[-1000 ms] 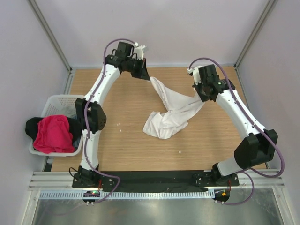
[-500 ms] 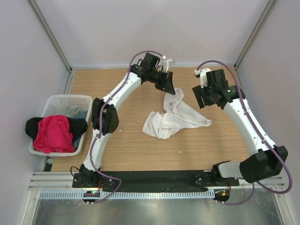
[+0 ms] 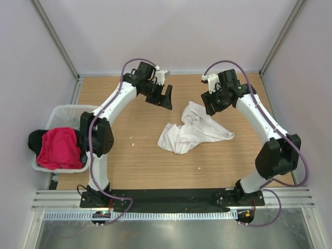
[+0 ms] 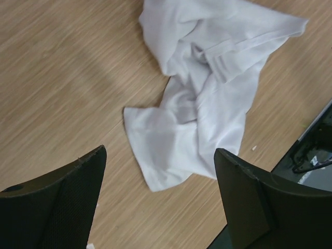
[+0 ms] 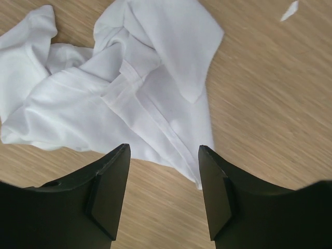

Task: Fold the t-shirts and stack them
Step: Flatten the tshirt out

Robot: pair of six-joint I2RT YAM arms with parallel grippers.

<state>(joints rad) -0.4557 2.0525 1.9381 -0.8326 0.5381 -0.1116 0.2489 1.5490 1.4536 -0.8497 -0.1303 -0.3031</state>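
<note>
A white t-shirt (image 3: 193, 129) lies crumpled in a loose heap on the wooden table, held by nothing. My left gripper (image 3: 164, 98) hovers open above the table to the shirt's upper left; in its wrist view the shirt (image 4: 202, 98) lies ahead of the wide-apart fingers (image 4: 78, 192). My right gripper (image 3: 210, 107) stands open just over the shirt's far edge, with the cloth (image 5: 129, 88) spread in front of its empty fingers (image 5: 109, 192). A pink-red t-shirt (image 3: 58, 148) and a black t-shirt (image 3: 35, 140) are piled in the basket.
A white lattice basket (image 3: 65, 110) sits off the table's left edge. Small white scraps (image 3: 199, 167) lie on the wood near the front, and another scrap (image 5: 289, 10) lies beyond the shirt. Walls and metal posts enclose the table on three sides.
Both grippers have opened and let go of the white t-shirt, which dropped from a stretched hang into a heap. The left gripper swung right, then back left; the right moved in over the shirt.
</note>
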